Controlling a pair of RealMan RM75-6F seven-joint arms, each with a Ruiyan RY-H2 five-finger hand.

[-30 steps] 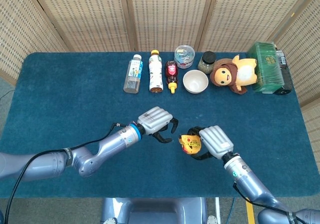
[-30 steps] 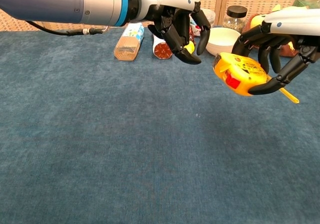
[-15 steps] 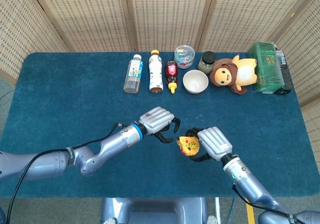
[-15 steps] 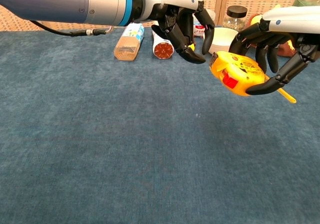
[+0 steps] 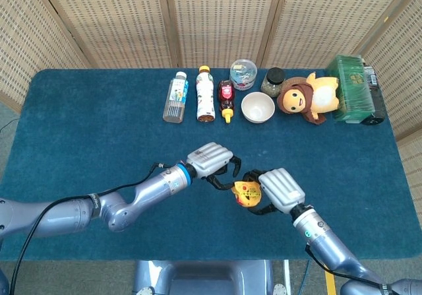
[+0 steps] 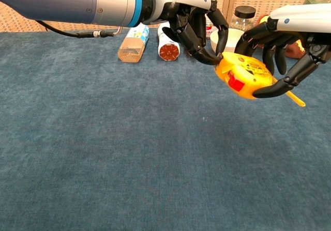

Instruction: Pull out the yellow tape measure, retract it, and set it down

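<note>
Tape measure: we see the yellow tape measure (image 6: 242,75) off the counter (image 6: 103,153) in the right hand (image 5: 280,191), fingers (image 6: 282,89) wrapped round it; red-buttoned face toward the chest camera.
Axis: can't tell.
Labels: none readable.
Left hand (image 5: 210,160): curled, empty.
Change: left fingertips (image 6: 221,40) have closed in, now at the case.

The right hand (image 6: 289,45) runs off the chest view's right edge, its fingers holding the tape measure's right side and underside. Whether the left hand (image 6: 199,21) fingertips touch it cannot be told.
</note>
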